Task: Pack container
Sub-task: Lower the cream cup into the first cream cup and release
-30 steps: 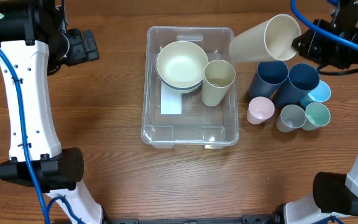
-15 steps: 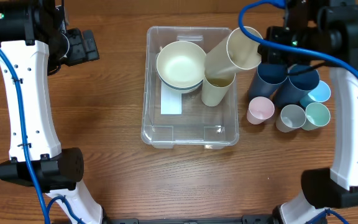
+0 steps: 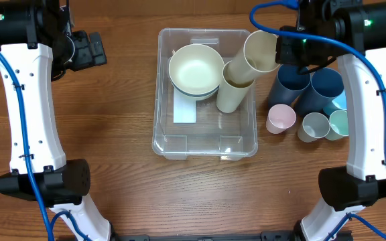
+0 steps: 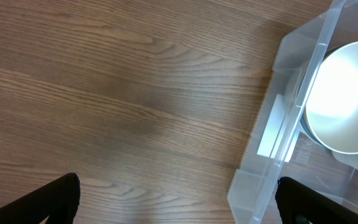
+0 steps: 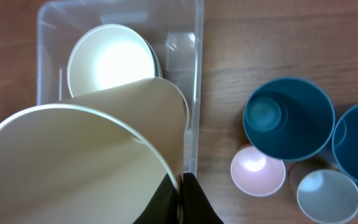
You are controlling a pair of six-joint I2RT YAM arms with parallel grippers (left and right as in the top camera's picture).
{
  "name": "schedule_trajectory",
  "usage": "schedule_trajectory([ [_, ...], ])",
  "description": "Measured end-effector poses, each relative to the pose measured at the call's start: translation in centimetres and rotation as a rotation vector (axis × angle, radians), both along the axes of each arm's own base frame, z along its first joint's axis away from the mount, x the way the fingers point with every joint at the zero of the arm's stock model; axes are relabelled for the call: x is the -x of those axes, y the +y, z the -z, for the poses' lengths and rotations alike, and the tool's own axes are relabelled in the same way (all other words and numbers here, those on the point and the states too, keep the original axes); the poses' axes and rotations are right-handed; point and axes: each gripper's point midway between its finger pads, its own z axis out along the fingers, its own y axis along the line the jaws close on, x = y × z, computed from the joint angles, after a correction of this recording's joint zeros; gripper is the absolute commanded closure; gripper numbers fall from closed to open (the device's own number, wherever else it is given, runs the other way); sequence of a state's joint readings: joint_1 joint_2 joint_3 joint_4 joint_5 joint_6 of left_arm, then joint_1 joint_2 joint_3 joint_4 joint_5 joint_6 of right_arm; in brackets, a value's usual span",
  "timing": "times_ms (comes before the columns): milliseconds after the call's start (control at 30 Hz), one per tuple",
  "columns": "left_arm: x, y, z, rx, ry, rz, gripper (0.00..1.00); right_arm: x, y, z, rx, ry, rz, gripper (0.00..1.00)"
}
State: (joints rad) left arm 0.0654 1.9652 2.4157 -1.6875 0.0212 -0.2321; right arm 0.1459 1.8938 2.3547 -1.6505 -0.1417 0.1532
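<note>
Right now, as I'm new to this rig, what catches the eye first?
The right gripper holds a tall cream plastic cup tilted, its base in another cream cup standing in the large clear rectangular plastic container. A round cream bowl sits beside it; blue, pink and grey cups cluster outside, near that gripper.

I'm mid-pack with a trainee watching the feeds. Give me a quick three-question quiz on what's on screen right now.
1. True or false: the left gripper holds a cup.
2. What do the right gripper fingers pinch? A pink cup; B tilted cream cup; C blue cup.
3. Fill in: in the container, a white ___ sits beside the upright cup.

Key: 1 false; 2 B; 3 bowl.
</note>
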Motion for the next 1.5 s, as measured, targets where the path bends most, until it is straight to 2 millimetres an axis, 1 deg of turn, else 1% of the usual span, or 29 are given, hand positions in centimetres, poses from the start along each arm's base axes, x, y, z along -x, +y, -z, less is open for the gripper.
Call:
schedule_trajectory([
  [200,0.0,0.0,0.0,0.0,0.0,0.0,0.0,0.0,0.0,1.4,0.007,0.057,0.004,0.96],
  [467,0.0,0.0,0.0,0.0,0.0,0.0,0.0,0.4,0.5,1.7,0.01,0.075,-0.009,0.96],
  [567,0.0,0.0,0.0,0.0,0.0,0.0,0.0,0.6,1.2,1.8,0.013,0.079,-0.03,0.96],
  [600,0.0,0.0,0.0,0.0,0.0,0.0,0.0,0.8,1.9,1.8,0.015,0.079,-0.048,0.96],
  [767,0.0,0.0,0.0,0.0,0.0,0.0,0.0,1.4,3.8,1.8,0.029,0.076,-0.097,0.95],
  [867,0.0,0.0,0.0,0.0,0.0,0.0,0.0,1.6,4.3,1.8,0.03,0.076,-0.113,0.95],
  [1133,0.0,0.0,0.0,0.0,0.0,0.0,0.0,1.3,3.6,1.9,0.073,0.067,-0.095,0.95],
  [1200,0.0,0.0,0.0,0.0,0.0,0.0,0.0,1.3,3.4,1.9,0.08,0.065,-0.092,0.92],
  [1233,0.0,0.0,0.0,0.0,0.0,0.0,0.0,1.3,3.4,1.9,0.08,0.065,-0.091,0.85],
  [1267,0.0,0.0,0.0,0.0,0.0,0.0,0.0,1.3,3.4,1.9,0.081,0.063,-0.093,0.81],
  [1300,0.0,0.0,0.0,0.0,0.0,0.0,0.0,1.2,3.5,1.9,0.082,0.06,-0.097,0.8],
  [1500,0.0,0.0,0.0,0.0,0.0,0.0,0.0,0.7,3.6,1.7,0.076,0.038,-0.093,0.78],
])
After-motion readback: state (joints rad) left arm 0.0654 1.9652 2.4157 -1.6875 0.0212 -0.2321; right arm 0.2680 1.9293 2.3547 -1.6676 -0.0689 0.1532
